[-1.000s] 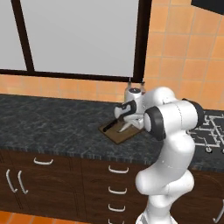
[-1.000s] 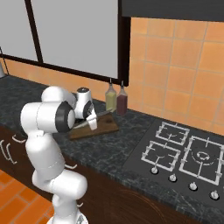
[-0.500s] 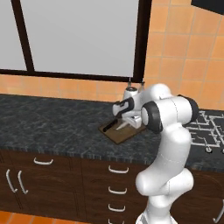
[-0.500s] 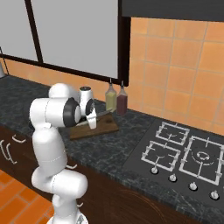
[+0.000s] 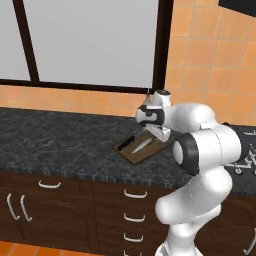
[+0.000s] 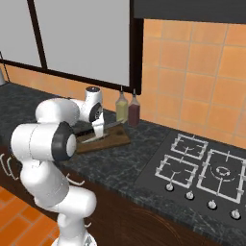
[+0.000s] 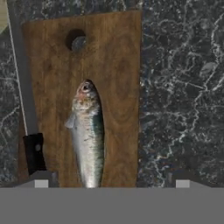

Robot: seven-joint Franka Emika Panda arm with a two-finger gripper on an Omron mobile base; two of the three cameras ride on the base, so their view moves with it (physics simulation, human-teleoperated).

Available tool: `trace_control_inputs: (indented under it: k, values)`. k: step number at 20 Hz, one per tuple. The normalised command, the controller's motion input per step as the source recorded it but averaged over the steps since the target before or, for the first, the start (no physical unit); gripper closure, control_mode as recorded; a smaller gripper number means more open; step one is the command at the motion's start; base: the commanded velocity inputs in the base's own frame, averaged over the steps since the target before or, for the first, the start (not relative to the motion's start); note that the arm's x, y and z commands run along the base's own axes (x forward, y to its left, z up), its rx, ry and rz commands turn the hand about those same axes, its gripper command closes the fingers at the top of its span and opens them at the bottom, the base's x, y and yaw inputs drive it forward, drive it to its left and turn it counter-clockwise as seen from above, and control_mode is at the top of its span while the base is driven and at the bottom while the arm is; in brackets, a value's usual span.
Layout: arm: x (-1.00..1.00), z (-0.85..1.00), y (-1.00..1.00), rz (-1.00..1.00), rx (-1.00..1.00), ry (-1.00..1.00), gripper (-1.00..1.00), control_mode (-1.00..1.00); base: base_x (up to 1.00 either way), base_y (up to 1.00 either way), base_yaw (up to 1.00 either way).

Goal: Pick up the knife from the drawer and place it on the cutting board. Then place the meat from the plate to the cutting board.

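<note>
The dark wooden cutting board (image 7: pixel 118 65) lies on the black counter. On it rests the meat (image 7: pixel 89 135), a silver fish with its head toward the board's hole. The knife (image 7: pixel 34 153) lies along the board's left edge in the hand view, black handle nearest me. My gripper (image 7: pixel 111 180) hangs just above the board, open, fingertips wide on either side of the fish's tail end and touching nothing. In the left base view the gripper (image 5: pixel 159 134) is over the board (image 5: pixel 131 153), the fish (image 5: pixel 141 145) and the knife (image 5: pixel 127 141). A tan sliver of a bottle (image 7: pixel 2 15) shows at one corner.
Two bottles (image 6: pixel 122 107) (image 6: pixel 133 109) stand against the tiled wall behind the board (image 6: pixel 113 141). A gas hob (image 6: pixel 202 168) lies to the right. Under the counter a wide drawer front (image 5: pixel 50 187) is shut, beside narrow stacked drawers (image 5: pixel 132 195).
The jaws have opened wide and the fish now lies free on the board. The hand has stayed over the board.
</note>
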Motion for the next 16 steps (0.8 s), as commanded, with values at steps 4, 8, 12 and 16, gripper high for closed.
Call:
trace_control_inputs:
  k: [4,8,12,16]
  values:
    - [-1.0,0.85,0.0,0.05,0.0,-0.23,-1.0,-1.0,0.0,0.0,0.0]
    - [-1.0,0.85,0.0,0.07,-0.03,-0.24,-1.0,-1.0,0.0,0.0,0.0]
    - [-1.0,0.88,0.0,0.04,-0.04,-0.18,-1.0,-1.0,0.0,0.0,0.0]
    - [-1.0,0.64,-0.07,0.04,-0.02,-0.12,-1.0,-1.0,0.0,0.0,0.0]
